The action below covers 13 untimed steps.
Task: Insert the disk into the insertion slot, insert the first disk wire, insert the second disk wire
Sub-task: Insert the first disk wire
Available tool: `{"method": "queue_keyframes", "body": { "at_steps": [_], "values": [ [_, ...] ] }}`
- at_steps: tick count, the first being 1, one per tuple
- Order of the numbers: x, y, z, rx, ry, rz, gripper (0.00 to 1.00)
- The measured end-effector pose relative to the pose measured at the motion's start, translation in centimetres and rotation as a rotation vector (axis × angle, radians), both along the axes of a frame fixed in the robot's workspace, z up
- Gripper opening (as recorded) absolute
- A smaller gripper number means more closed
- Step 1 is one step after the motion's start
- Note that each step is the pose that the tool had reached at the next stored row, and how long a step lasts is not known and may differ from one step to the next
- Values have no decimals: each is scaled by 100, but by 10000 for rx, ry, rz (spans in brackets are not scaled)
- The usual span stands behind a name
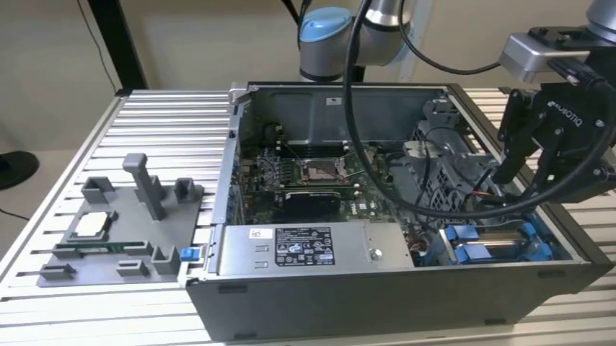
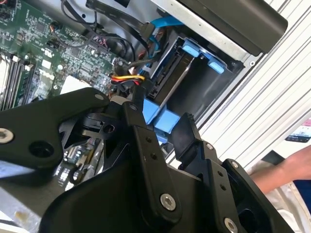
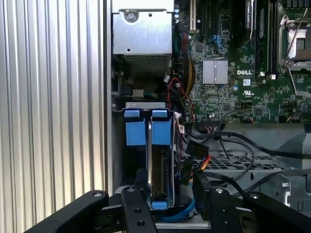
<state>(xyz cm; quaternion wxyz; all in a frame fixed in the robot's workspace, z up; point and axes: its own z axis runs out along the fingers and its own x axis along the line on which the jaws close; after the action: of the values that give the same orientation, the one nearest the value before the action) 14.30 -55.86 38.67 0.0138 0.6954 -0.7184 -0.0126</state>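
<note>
The disk (image 3: 159, 160) stands on edge in its blue frame inside the insertion slot (image 3: 145, 105), at the case's corner on the exterior view's right. Its blue tab (image 1: 464, 232) shows there too. My black gripper (image 3: 172, 191) hovers just over the disk's far end, open, one finger to each side of the blue frame (image 2: 160, 119). Alongside the disk, a red-yellow-black wire (image 3: 200, 162) ends in a black plug. A blue cable (image 3: 182, 213) curls below the fingers. I cannot tell whether either one is plugged in.
The open computer case holds the grey power supply (image 1: 308, 249), the motherboard (image 1: 308, 176) and a perforated cage (image 3: 233, 167). A grey fixture tray (image 1: 115, 223) lies on the ribbed table (image 1: 144, 122) at the exterior view's left. A person's hand (image 2: 291, 167) is beside the table.
</note>
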Motion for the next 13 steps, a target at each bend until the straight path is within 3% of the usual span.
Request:
{"method": "queue_keyframes", "body": {
  "at_steps": [7,13],
  "values": [
    [0,76,-7,1,0,-8,100],
    [0,82,-18,29,0,-518,100]
  ]
}}
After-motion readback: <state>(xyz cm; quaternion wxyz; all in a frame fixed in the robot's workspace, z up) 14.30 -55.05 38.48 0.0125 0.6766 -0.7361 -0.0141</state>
